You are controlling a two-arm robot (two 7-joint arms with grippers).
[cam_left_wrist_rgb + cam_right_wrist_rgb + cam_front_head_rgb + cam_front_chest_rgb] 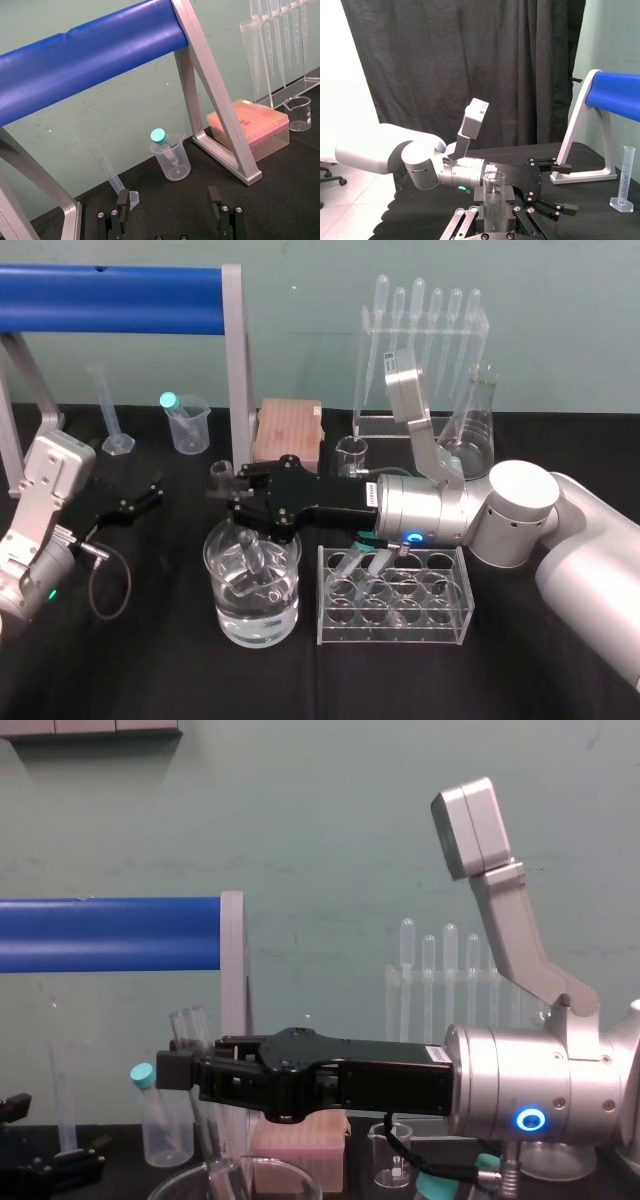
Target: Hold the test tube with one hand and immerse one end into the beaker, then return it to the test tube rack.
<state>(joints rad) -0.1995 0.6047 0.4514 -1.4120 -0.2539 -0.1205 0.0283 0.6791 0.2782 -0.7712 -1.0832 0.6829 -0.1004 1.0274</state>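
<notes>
The right gripper (232, 496), clamped on the test tube (192, 1030), should sink it plumb into the beaker (222, 615) just beneath, off the wall; the left gripper (138, 502) sits open.

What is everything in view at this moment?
beaker: 1, clear, holds clear liquid, front centre
test tube: 1, clear, lower end in beaker, held by right gripper
test tube rack: 1, clear, right of beaker
plastic cup: 1, cloudy, back left
teal-capped tubes: 2 in rack, 1 in plastic cup
graduated cylinder: 1, clear, back left
box: 1, pinkish, back centre
small beaker: 1, clear, beside box
pipettes: several, clear, in a stand at back
conical flask: 1, clear, back right
frame: 1, blue bar, silver legs, back left
left gripper: black, fingers open, parked at left
right gripper: black, fingers shut on test tube, over beaker
</notes>
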